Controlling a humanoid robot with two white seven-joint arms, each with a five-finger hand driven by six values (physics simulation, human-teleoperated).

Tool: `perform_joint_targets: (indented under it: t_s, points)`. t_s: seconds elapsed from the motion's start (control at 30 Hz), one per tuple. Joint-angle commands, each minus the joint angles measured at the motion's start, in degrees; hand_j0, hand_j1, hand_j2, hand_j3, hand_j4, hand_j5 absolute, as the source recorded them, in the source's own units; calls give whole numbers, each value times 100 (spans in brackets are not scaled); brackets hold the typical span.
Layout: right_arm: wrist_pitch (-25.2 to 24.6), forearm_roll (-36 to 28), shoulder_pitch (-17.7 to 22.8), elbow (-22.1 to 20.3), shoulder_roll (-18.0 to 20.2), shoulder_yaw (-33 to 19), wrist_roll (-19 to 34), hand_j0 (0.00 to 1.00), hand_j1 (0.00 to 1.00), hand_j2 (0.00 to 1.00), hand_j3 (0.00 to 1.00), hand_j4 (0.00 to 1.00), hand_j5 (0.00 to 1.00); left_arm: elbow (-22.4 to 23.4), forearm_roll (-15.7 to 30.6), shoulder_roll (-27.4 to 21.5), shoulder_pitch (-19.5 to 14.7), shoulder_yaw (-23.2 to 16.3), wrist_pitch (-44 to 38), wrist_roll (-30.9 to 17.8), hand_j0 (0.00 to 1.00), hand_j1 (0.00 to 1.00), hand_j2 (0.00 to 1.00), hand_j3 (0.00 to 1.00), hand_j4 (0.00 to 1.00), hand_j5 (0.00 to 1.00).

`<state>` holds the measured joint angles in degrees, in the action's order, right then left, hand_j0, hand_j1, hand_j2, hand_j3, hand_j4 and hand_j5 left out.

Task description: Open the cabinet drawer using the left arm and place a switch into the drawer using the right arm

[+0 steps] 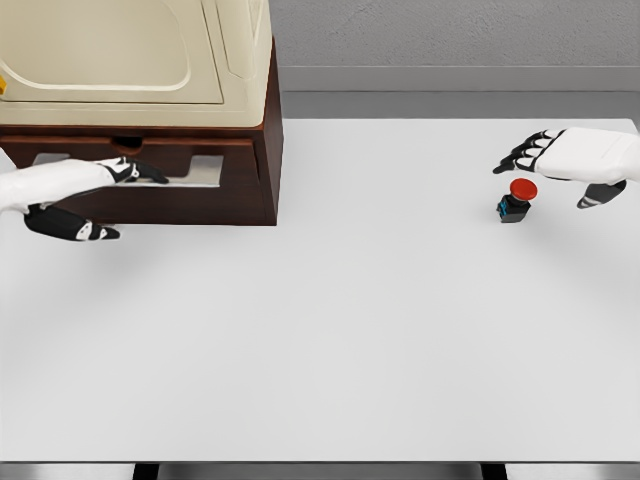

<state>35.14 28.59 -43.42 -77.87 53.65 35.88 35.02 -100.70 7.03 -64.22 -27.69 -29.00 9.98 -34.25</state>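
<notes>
Switch [518, 198], a small dark block topped by a red button, is seen standing upright on the white table [350, 330] at the far right, well apart from the cabinet [150, 110]. The tabletop is plain and pale; behind it a grey wall is seen, and dark legs show under the near edge. The cabinet occupies the far left corner, with a cream upper body set on a dark brown base whose drawer [130, 165] front appears shut. The left hand [85, 195] is held at the drawer front, fingers spread and grasping nothing, thumb lowered beneath. The right hand [575, 165] is poised just above and beside the switch, fingers loosely extended, nothing gripped. Open tabletop lies between switch and cabinet.
</notes>
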Motion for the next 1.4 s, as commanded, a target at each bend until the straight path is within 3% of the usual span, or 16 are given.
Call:
perform_joint_targets:
  t_s: [0.0, 0.3, 0.97, 1.37]
  points:
    - [-14, -20, 0, 0, 5, -2, -2, 100, 100, 100, 100, 100, 100, -28, 220, -143, 0, -79, 258, -75, 71, 71, 71, 71, 71, 71]
    - [-14, -20, 0, 0, 5, 6, -2, 100, 100, 100, 100, 100, 100, -28, 422, -548, 141, -184, 900, -75, 72, 72, 72, 72, 72, 72]
    - [-14, -12, 0, 9, 5, 15, -2, 100, 100, 100, 100, 100, 100, -28, 695, -1400, 835, -193, 2455, -75, 74, 74, 74, 74, 74, 74]
    - [-14, -3, 0, 17, 5, 15, -2, 100, 100, 100, 100, 100, 100, -28, 765, -1980, 1213, -237, 2502, -75, 75, 75, 75, 75, 75, 75]
